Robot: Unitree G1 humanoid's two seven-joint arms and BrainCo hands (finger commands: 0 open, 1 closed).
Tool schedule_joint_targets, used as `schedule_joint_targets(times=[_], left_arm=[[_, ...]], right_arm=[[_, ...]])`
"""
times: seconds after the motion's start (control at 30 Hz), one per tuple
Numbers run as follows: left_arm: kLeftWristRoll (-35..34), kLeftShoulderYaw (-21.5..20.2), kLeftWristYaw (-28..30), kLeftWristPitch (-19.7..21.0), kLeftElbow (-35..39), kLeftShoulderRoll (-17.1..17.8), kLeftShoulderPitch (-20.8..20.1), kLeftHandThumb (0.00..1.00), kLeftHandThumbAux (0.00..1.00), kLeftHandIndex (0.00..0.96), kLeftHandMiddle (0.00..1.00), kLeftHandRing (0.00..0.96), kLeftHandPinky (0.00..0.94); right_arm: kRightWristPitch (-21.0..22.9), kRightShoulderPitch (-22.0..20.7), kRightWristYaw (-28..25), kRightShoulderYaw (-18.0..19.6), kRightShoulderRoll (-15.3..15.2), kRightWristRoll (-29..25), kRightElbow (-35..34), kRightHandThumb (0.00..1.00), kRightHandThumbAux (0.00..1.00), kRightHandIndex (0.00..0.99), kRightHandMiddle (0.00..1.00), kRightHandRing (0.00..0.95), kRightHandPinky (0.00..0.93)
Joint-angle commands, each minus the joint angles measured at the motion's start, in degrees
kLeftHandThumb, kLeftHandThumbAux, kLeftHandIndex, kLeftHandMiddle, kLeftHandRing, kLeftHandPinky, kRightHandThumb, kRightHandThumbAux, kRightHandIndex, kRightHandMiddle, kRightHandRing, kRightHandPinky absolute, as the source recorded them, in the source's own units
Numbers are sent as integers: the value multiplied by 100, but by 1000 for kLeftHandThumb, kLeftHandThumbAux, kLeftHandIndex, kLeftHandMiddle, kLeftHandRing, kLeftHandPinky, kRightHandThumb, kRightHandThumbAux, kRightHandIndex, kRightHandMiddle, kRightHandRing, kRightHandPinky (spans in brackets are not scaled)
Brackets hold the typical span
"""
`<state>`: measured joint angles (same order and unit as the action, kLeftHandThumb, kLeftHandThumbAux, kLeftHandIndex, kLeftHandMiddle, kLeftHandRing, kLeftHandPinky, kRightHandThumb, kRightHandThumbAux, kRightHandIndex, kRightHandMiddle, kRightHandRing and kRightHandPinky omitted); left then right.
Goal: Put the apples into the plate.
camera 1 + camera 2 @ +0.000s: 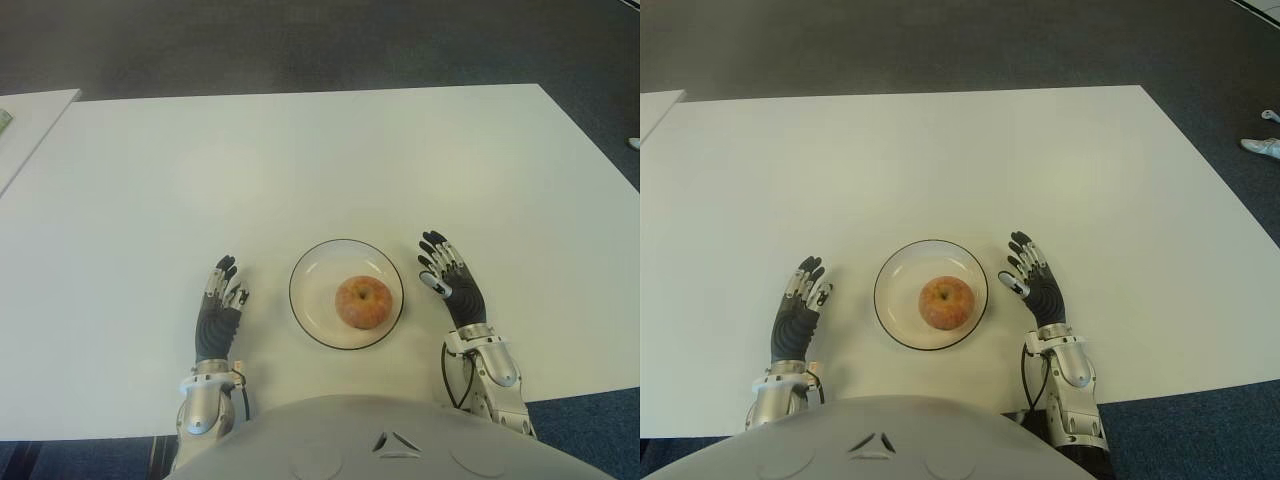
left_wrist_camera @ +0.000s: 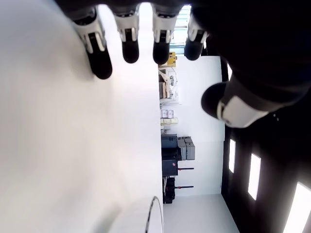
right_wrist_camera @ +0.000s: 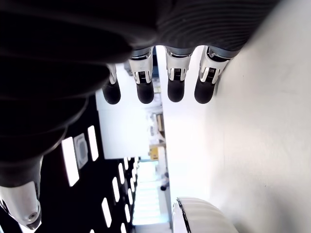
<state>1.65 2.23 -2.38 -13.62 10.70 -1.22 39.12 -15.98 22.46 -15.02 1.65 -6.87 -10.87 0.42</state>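
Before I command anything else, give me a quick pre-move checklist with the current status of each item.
1. Apple in the plate: ok, it sits near the middle.
2. Left robot hand empty: ok, fingers spread, holding nothing, left of the plate.
3. Right robot hand empty: ok, fingers spread, holding nothing, right of the plate.
4. Both hands apart from the plate rim: ok, bare table shows between each.
5. More apples left on the table: ok, none in view.
6. Plate away from the table edge: ok.
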Motion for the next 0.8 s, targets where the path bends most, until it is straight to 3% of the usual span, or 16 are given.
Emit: schedule_joint_targets(times=[0.03, 0.8], left_arm=[[31, -3, -70, 237, -246, -62, 19, 50, 565, 68, 82, 85, 105], [13, 10, -20, -25, -279, -54, 55, 43, 558, 82, 78, 71, 90]], right_arm=[[217, 138, 32, -17, 5, 85, 65, 139, 624, 51, 73, 50, 64], [280, 167, 70, 0, -9, 94, 11, 148, 624, 55, 80, 56, 82]])
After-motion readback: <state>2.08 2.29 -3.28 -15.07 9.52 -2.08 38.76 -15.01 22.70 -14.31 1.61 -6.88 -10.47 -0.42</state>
